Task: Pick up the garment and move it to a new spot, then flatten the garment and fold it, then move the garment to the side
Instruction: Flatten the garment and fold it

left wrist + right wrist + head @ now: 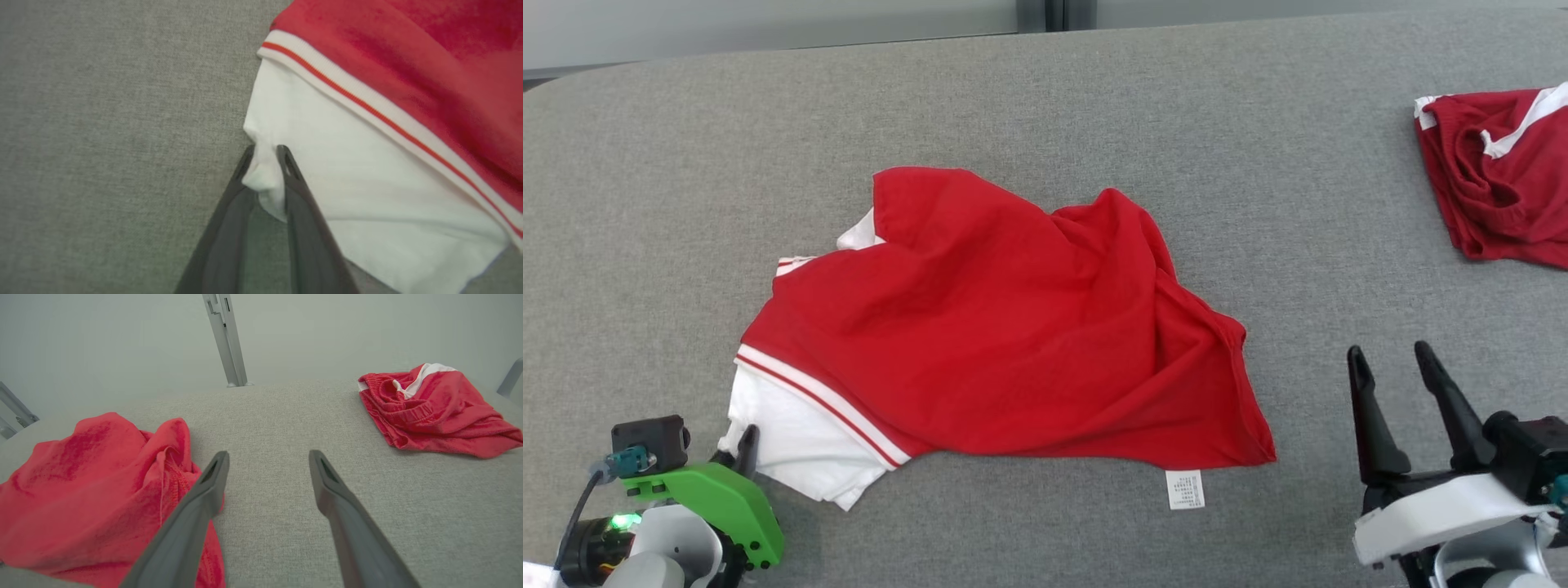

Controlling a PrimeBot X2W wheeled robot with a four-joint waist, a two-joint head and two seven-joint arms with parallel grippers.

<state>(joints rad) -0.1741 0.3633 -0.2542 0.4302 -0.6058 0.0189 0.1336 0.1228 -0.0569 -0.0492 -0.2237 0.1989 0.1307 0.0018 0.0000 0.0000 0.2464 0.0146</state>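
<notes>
Left hand (265,152) pinches the garment (980,343) at its white end, long axis running left-right.

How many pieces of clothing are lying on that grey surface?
2. A red and white shirt lies in the middle; crumpled red shorts with white trim lie at the far right, partly cut off in the head view.

— What do I see behind my left gripper (265,153)?
— A bright green cover (719,498) with dark screws, a black box (649,437), a teal plug (629,461), a black cable (574,510).
— And my right gripper (1388,353)?
— A white shell (1437,510); long, dark, tapering fingers (1368,425).
</notes>
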